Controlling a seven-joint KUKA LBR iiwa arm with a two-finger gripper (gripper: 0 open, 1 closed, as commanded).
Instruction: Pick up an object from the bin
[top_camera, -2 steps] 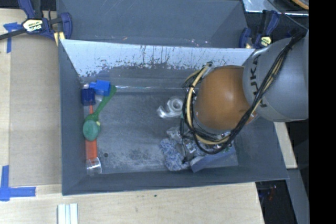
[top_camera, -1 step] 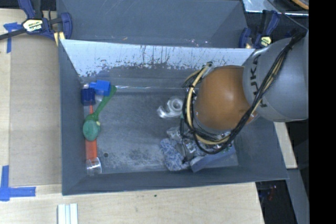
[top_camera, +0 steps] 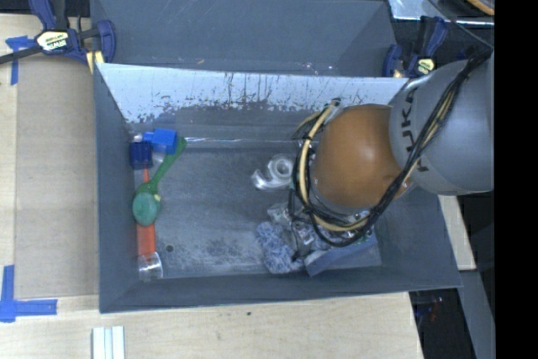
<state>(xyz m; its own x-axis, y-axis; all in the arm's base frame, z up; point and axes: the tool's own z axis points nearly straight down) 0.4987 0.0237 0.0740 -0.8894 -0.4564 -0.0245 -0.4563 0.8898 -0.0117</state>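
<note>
My gripper [top_camera: 296,233] is low in the bin's front right part, mostly hidden under the arm's wrist. It sits right against a blue-grey fuzzy cloth lump [top_camera: 273,246] that lies on the bin floor by the front wall. A flat dark blue piece [top_camera: 340,257] lies just in front of the gripper, partly under the wrist. A small silvery-white fitting [top_camera: 273,172] rests on the floor a little behind the gripper, apart from it.
Along the left wall lie a blue block [top_camera: 160,140], a green spoon-like thing [top_camera: 151,196] and an orange tube with a clear cap [top_camera: 147,248]. The arm's round orange cover and cables hang over the bin's right half.
</note>
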